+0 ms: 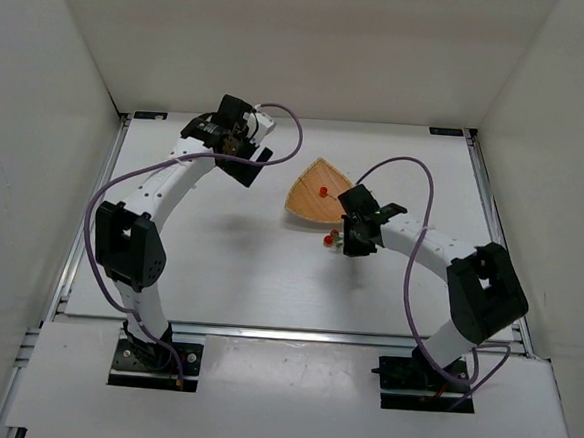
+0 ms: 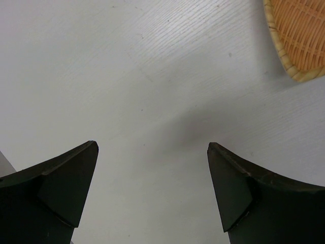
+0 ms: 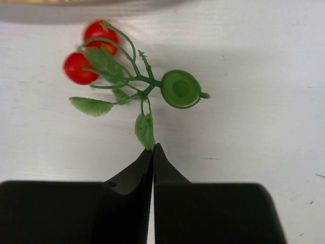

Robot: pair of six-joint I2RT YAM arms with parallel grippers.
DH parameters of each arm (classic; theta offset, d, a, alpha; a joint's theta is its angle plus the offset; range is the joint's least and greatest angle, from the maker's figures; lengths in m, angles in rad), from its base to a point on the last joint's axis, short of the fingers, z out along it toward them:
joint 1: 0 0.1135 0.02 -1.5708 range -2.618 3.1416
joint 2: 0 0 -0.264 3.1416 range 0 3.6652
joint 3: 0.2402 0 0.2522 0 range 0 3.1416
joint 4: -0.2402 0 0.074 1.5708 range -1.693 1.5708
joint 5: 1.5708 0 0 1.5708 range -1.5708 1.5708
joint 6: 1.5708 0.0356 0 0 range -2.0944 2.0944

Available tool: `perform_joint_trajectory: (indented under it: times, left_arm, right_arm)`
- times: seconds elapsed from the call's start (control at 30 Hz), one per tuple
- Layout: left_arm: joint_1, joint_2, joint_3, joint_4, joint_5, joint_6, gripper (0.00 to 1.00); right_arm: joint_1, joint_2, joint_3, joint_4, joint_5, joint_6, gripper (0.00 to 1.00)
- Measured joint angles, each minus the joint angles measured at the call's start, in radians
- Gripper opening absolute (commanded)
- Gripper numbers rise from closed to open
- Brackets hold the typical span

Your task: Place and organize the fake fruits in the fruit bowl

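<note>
the berry cluster has two shiny red berries on thin green stalks, several small leaves and a round green cap at the stem end. it lies on the white table just beside the near edge of the bowl, on the right half of the table. the right gripper is clenched, its tips pinching the end of the nearest leaf. from above, this gripper covers part of the cluster. the bowl is tan, woven and a rounded triangle, with a single berry inside. the left gripper is released, jaws spread wide with nothing between them, over bare table left of the bowl.
</note>
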Motion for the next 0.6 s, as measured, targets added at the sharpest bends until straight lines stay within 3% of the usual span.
perform_joint_trajectory:
  times: [0.33,0.6]
  left_arm:
    - [0.013,-0.004,-0.004,0.000,0.006,-0.009,1.00]
    - [0.013,-0.004,-0.004,0.000,0.010,-0.009,1.00]
  right_arm:
    - [0.032,-0.140,0.030,-0.054,-0.031,-0.014,0.00]
    - [0.052,-0.205,0.271,-0.071,-0.034,-0.051,0.00]
